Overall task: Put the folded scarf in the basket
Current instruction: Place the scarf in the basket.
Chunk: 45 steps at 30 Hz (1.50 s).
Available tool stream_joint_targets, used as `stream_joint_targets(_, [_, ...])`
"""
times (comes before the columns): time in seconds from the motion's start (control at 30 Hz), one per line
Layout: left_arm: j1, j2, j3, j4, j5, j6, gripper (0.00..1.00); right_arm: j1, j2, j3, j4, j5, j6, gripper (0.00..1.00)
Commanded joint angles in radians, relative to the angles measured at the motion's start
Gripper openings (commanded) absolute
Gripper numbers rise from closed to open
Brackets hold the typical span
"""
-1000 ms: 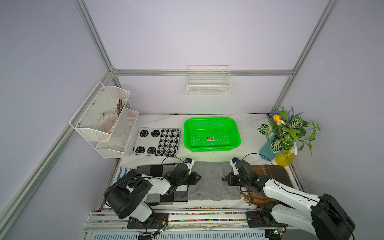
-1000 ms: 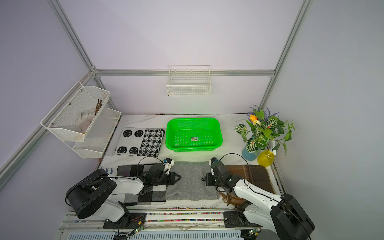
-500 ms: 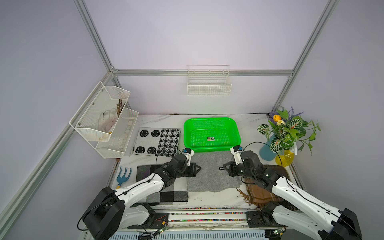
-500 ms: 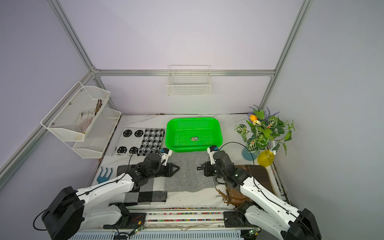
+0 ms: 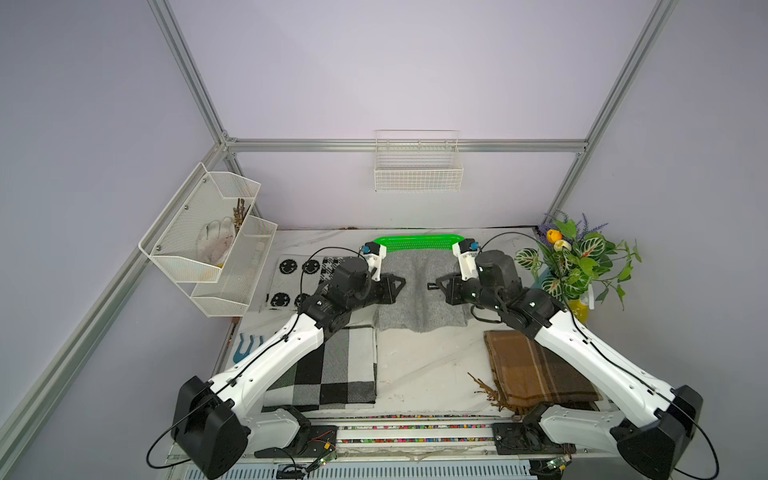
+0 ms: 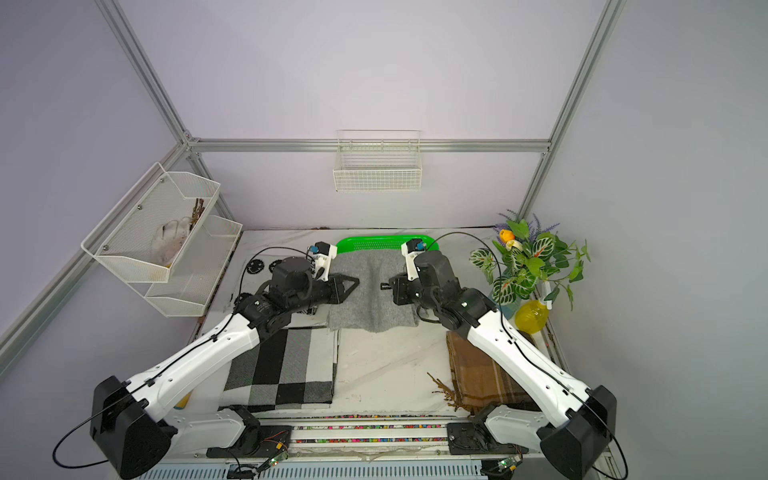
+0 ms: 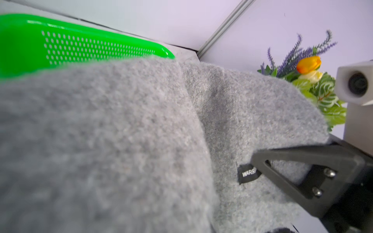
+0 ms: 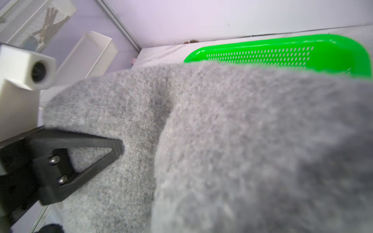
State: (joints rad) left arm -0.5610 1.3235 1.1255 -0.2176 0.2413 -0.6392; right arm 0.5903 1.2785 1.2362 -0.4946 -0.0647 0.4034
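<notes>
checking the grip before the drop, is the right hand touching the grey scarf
Touching. In the left wrist view the right hand has its black finger pressed into the grey scarf beside the label.

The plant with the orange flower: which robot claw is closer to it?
Right. The right gripper holds the grey scarf on the side toward the plant; the left gripper holds its far side, across the scarf from the plant.

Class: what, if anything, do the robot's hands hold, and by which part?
Both hold the folded grey scarf: the left hand shut on its left side edge, the right hand on its right side edge.
</notes>
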Motion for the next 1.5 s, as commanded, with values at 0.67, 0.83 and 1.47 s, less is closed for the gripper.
stream_joint_targets(0.67, [0.219, 0.759, 0.563, 0.076, 0.245, 0.016, 0.00, -0.199, 0.690, 0.524, -0.025, 0.068, -0.133, 0.00])
stream_joint_targets(0.83, [0.224, 0.840, 0.597, 0.044, 0.229, 0.033, 0.00, -0.227, 0.792, 0.569, -0.063, 0.065, -0.133, 0.00])
stream_joint_targets(1.47, [0.234, 0.917, 0.582, -0.067, 0.084, 0.136, 0.00, -0.246, 0.925, 0.580, -0.152, 0.197, -0.175, 0.00])
